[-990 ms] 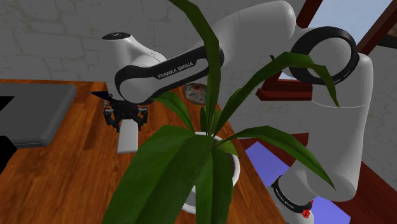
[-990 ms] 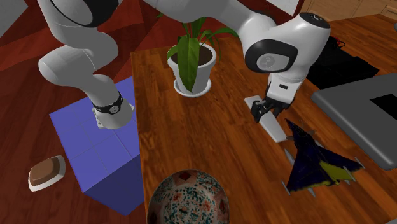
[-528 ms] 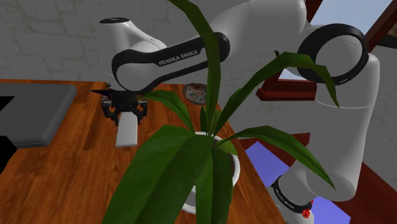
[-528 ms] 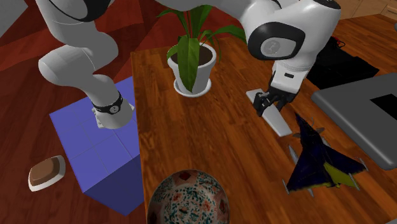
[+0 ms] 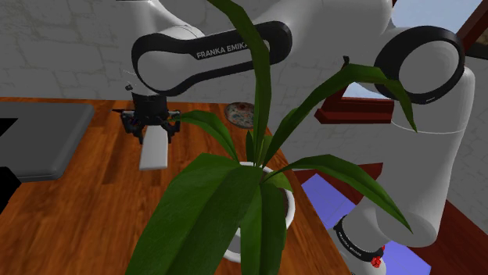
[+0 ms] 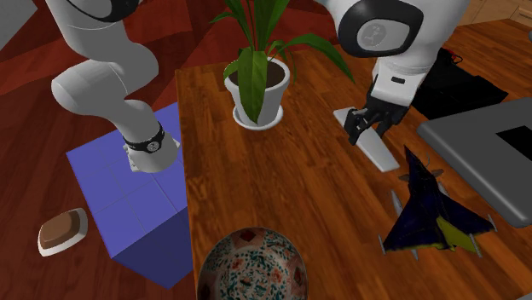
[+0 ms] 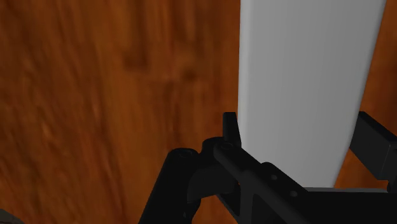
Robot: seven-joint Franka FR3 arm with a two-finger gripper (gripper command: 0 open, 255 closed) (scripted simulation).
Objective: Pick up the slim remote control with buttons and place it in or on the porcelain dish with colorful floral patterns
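In the second exterior view, the floral dish [image 6: 223, 256] is sitting nearest, at the edge of the wooden table [image 6: 281, 187]; a dark blue toy jet [image 6: 426, 213] is lying beyond it. Further back, the gripper [image 6: 368, 126] is pinching one end of the plain white remote [image 6: 377, 153] between its fingers, above the table and well apart from the dish; the potted plant [image 6: 258, 89] is standing farthest.

A leafy plant in a white pot [image 6: 256, 85] stands on the wooden table [image 6: 281, 196]. A dark blue and yellow toy fighter jet [image 6: 430, 217] lies beside a grey slab [image 6: 482, 149].
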